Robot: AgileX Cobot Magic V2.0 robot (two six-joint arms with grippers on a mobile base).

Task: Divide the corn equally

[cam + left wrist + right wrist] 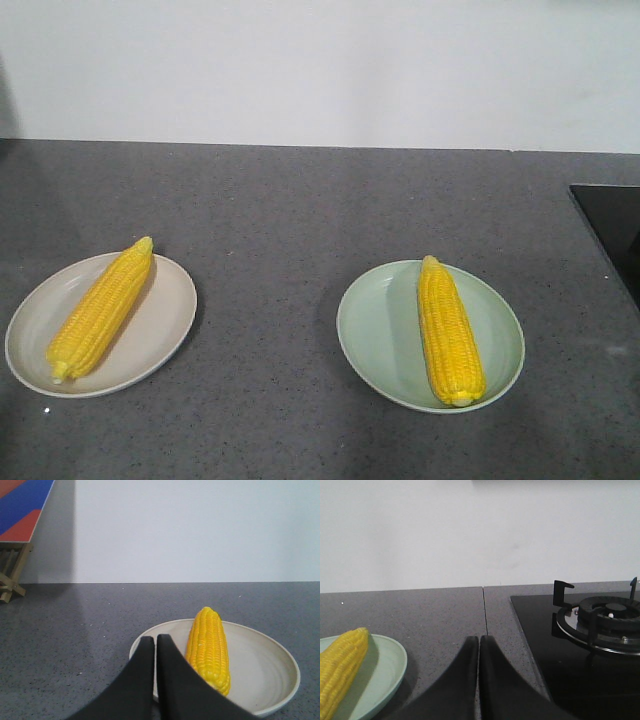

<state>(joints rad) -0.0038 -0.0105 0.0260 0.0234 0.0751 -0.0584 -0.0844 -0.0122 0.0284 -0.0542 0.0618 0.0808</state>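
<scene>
Corn is seen as two whole husked cobs with bright yellow kernel rows, one to each dish: one cob (101, 309) lies slantwise on the shallow beige round plate (165, 335) at lower left of the front view, tip toward the wall, and the other cob (449, 331) lies nearly lengthwise on the pale green round plate (380, 330) at lower right. Both plates rest well apart on the dark grey speckled surface (280, 220); nothing else is held in either. Each cob is judged stiff and moderately heavy, with bumpy rows that should give grip, though the round body may roll; the thick middle is judged the best place to take hold, across the width. The left tool (154, 642) is clenched on nothing, its black tips pressed together just before the beige plate's rim, beside the cob. The right tool (479, 641) is likewise clenched and empty, over bare surface between the green plate and a black glass hob with a gas burner (600, 617). With one cob per plate, the share already looks equal.
</scene>
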